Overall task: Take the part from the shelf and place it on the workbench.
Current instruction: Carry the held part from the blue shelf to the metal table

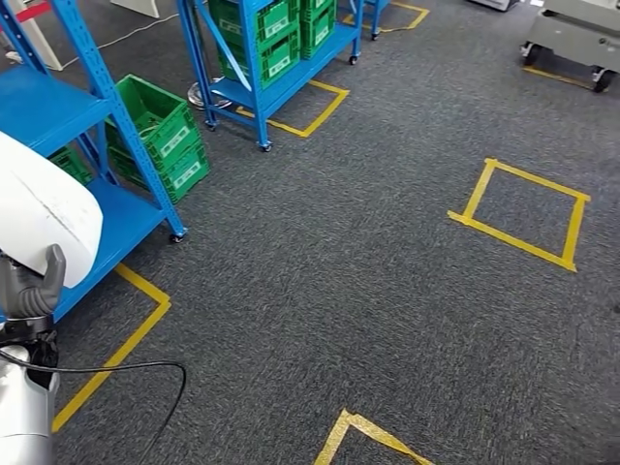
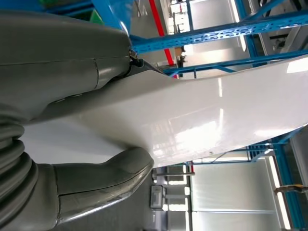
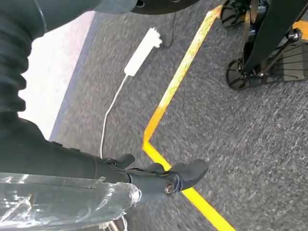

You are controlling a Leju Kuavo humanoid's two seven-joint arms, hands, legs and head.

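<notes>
The left hand (image 2: 72, 120) grasps the white curved panel (image 2: 218, 115): thumb on one face, fingers (image 2: 65, 48) on the other. Its long axis runs away from the hand, beside the blue shelf (image 1: 44, 107). The right hand (image 3: 109, 168) hangs over the carpet, fingers loose and holding nothing. No bench is visible, so I judge that carrying comes next.

No text, brand, number or sign could be read in any view. The green crates (image 1: 162, 136) at upper left of the head view, and those on the blue shelf (image 1: 278, 82) at upper centre, carried white labels (image 1: 175, 141), but their print was too small to read. The white part (image 2: 203, 120) bore no legible marking
</notes>
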